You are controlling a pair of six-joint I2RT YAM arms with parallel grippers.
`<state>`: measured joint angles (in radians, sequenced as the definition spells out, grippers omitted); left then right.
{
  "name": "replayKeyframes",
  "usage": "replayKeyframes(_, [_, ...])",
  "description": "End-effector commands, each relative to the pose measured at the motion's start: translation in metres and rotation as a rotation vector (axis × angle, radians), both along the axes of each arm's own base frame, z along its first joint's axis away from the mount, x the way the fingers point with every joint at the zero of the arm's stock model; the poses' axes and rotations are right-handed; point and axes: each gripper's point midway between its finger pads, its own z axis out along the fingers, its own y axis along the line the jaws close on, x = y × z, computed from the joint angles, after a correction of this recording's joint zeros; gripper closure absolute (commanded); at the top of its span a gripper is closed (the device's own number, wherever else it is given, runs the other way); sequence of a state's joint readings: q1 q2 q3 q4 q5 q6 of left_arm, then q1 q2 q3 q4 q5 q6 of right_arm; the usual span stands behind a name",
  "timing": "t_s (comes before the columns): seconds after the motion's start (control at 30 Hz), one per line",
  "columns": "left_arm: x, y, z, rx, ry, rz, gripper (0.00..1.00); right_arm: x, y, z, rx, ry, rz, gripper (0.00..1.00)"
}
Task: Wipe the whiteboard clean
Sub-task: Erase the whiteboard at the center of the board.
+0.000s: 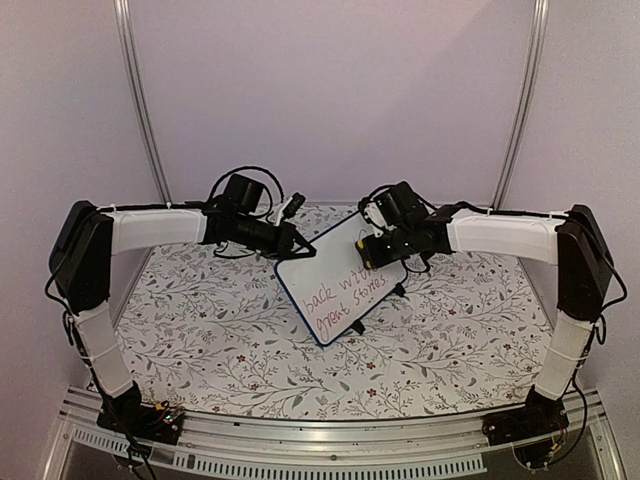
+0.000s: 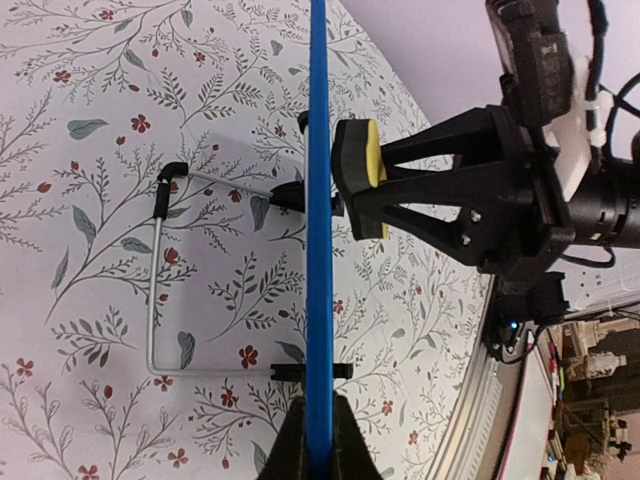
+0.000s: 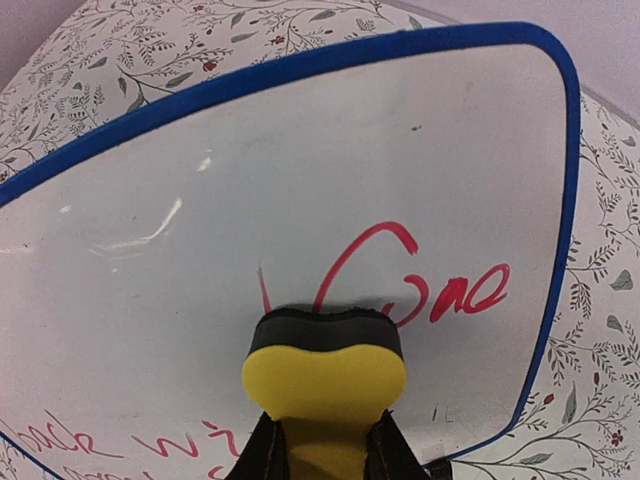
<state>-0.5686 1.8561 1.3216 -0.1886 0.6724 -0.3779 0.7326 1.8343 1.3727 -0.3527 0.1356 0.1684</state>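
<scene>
Sponge (image 3: 325,375) (clamped) against whiteboard (image 3: 300,180), off edges.

Whiteboard (image 3: 300,180), top line: red "Gone", partly behind the eraser (image 3: 325,375).
Whiteboard, lower lines: red "back with", then "great stories".
</scene>
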Motion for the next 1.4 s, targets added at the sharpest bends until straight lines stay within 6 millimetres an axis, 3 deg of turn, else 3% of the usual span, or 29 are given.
replayKeyframes(0.0, [-0.01,-0.004,-0.01,0.039,-0.008,-0.037,1.0,0.014,0.012,0.01,0.042,-0.025,-0.003,0.84])
replayKeyframes(0.37, [-0.01,-0.004,-0.012,0.043,-0.006,-0.038,1.0,0.045,0.02,0.021,0.051,-0.066,-0.043,0.84])
replayKeyframes(0.53, [-0.01,-0.004,-0.011,0.045,-0.006,-0.038,1.0,0.033,0.017,0.007,0.036,-0.014,-0.02,0.84])
replayKeyframes(0.93, [-0.01,-0.004,-0.011,0.04,-0.004,-0.037,1.0,-0.013,-0.013,-0.035,-0.008,0.116,-0.025,0.84])
replayKeyframes(1.13, [-0.01,-0.004,-0.009,0.04,-0.01,-0.037,1.0,-0.017,-0.019,-0.034,-0.015,0.116,-0.038,0.84])
replayKeyframes(1.37, [-0.011,-0.004,-0.006,0.037,-0.014,-0.037,1.0,-0.005,-0.005,-0.023,0.015,0.092,-0.016,0.84])
